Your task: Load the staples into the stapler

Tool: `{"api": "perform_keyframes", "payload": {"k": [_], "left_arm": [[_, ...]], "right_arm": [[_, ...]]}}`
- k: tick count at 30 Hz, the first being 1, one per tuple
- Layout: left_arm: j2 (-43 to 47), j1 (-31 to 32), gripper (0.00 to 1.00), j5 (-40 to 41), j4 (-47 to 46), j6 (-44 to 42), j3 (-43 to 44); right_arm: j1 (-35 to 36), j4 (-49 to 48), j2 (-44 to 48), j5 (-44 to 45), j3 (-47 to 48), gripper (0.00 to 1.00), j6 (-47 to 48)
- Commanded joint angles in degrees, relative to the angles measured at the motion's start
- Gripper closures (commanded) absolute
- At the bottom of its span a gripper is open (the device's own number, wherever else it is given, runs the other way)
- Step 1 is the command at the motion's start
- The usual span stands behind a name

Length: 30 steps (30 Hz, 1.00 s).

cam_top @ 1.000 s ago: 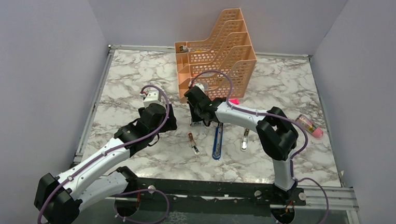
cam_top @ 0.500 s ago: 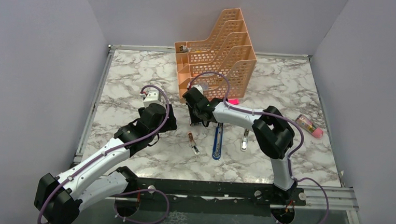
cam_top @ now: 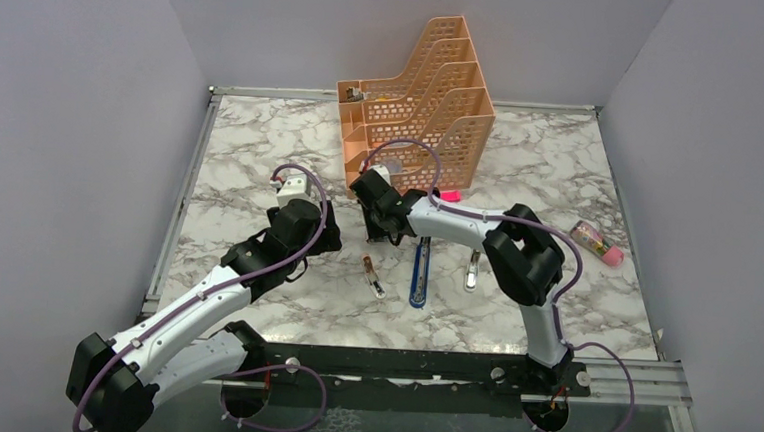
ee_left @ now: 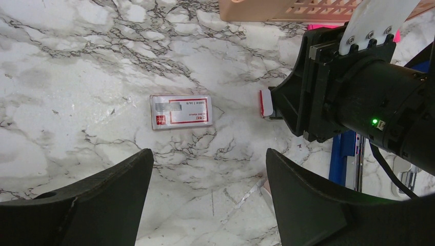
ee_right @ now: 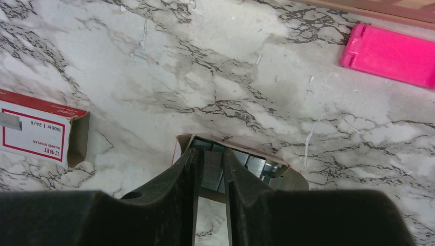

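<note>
Nearest, the left tool [ee_left: 208, 159] hangs wide open and empty over bare marble. The box sleeve [ee_left: 181, 111], white with a red label, lies flat at its 12 o'clock. In that wrist view the inner tray [ee_left: 265, 102] sits at 3 o'clock of the sleeve. The right tool [ee_right: 210, 156] is down in it, fingers drawn nearly together on a staple strip [ee_right: 211, 171].

I judge the strip light and stiff along its length, yet brittle: glued wire that breaks into short pieces if bent, with slick metal sides. A gentle pinch on the long flat flanks near mid-length, lifted level, looks safest. The tray seems to be thin card and will likely skid or tip rather than resist.

From above, the stapler [cam_top: 420, 271] lies near the tray at its 5 o'clock, pointing lengthwise towards the arms. Whether its channel is open I cannot tell.

The table [cam_top: 262, 139] is glossy, marble-patterned and probably slippery. A pink bar [ee_right: 390, 54] at 2 o'clock and an orange file rack [cam_top: 421, 88] at 12 crowd the far side. Plain walls [cam_top: 64, 106] close off three sides.
</note>
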State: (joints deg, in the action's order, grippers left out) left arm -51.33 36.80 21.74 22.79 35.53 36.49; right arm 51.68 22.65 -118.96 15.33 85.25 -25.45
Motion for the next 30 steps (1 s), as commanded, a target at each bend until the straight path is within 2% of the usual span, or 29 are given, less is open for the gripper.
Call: {"api": "perform_keyframes", "payload": {"k": [1,7,16,30], "left_arm": [[0.00,-0.34,0.19,1.64,-1.34,-0.37,-0.61],[0.02,-0.32,0.19,1.64,-1.34,-0.37,-0.71],[0.31,-0.32,0.19,1.64,-1.34,-0.37,-0.68],[1.32,-0.32,0.19,1.14,-1.34,-0.37,-0.65]], "right_arm": [[0.77,1.67,-1.64,2.17,1.74,0.72,-0.55],[1.04,1.33,-0.52,3.98,1.61,0.77,-0.91],[1.05,-1.64,6.26,4.26,-1.93,0.80,-1.19],[1.05,-0.17,23.04,4.53,-17.17,0.80,-6.82]]}}
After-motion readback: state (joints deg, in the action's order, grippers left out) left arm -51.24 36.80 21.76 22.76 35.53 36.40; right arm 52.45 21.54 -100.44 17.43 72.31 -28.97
